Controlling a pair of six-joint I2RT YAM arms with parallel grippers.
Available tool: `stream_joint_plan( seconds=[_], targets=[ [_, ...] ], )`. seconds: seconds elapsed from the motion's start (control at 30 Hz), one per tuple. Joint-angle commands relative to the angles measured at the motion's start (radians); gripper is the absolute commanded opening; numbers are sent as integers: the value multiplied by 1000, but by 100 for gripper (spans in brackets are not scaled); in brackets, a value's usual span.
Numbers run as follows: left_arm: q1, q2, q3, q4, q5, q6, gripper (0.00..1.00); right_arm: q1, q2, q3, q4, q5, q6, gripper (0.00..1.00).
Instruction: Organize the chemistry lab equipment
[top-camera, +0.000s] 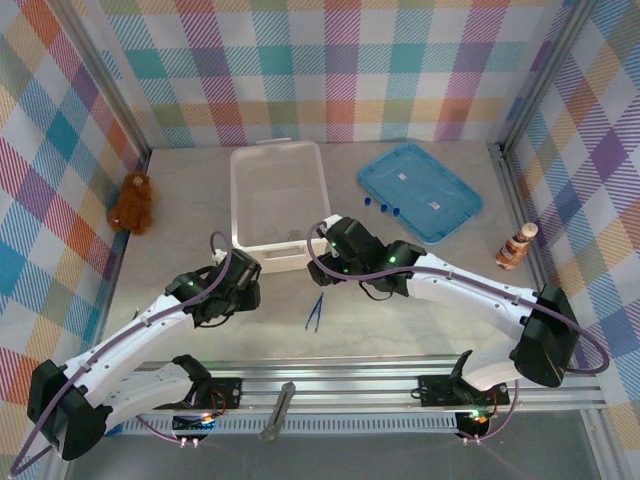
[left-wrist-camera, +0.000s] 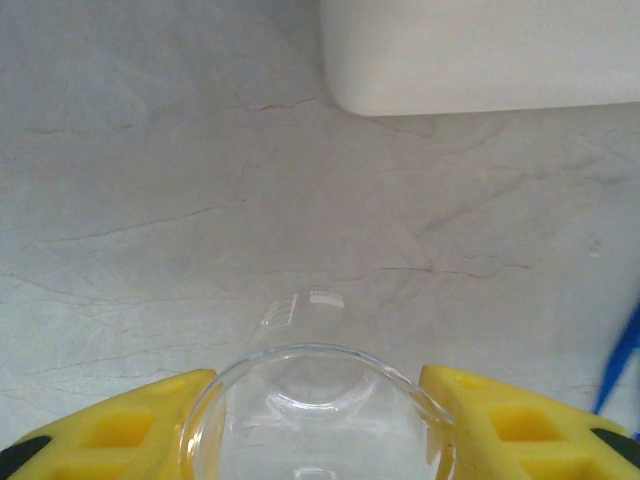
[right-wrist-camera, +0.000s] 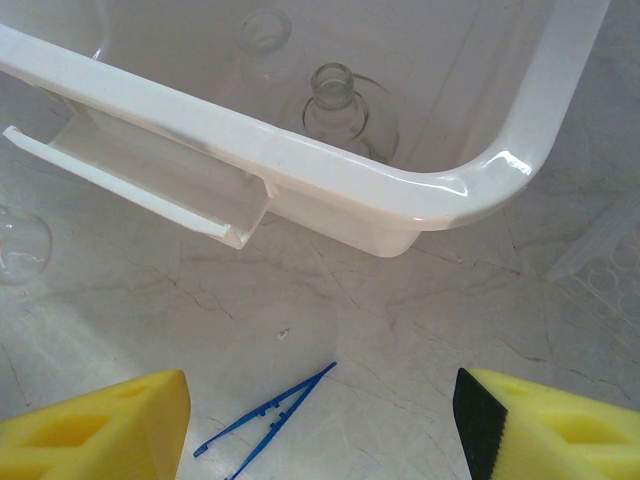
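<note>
Left gripper (left-wrist-camera: 318, 388): its yellow fingers (left-wrist-camera: 110, 432) press both sides of a glass beaker (left-wrist-camera: 320, 425), a narrow hold on the rim. It looks like a grip for lifting it into the bin.
Beaker's place: above the table (top-camera: 400, 320), just near of the near left corner of the white bin (right-wrist-camera: 330, 160).
Right gripper (right-wrist-camera: 322, 402): jaws wide and holding nothing. It hovers over the blue tweezers (right-wrist-camera: 268, 418), probably lining up on them.
Tweezers: flat on the table, just near of the bin's near right corner.
In the bin: a round flask (right-wrist-camera: 338, 100) stands upright, so that sorting looks under way.
Waiting: blue-capped tubes (top-camera: 381, 206) beside the blue lid (top-camera: 420, 190), far right.
Not lab gear: a teddy bear (top-camera: 133, 203) far left and a bottle-shaped figure (top-camera: 517, 247) at the right edge.
Surface: pale, faintly veined.
Room: pastel plaid walls (top-camera: 300, 60).
</note>
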Motion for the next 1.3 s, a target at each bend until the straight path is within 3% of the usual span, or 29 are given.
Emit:
stream_joint_plan(
  seconds=[0.0,0.37,0.7,0.83,1.27],
  targets=[
    [-57,5,75,-84,-42,-35,46,8,-21,17,20,15,-7,72],
    [-275,48,240,-220,-131,-119,46,8,-62,-25,29,27,8,72],
    [-299,151,577,-313,-256,3,47,7,-103,-31,17,48,18,72],
    [-255,208,673,-255,-254,90,48,8,-116,-37,14,50,21,72],
    [56,456,758,-5,-32,250,49,7,-136,-53,7,51,21,72]
  ],
)
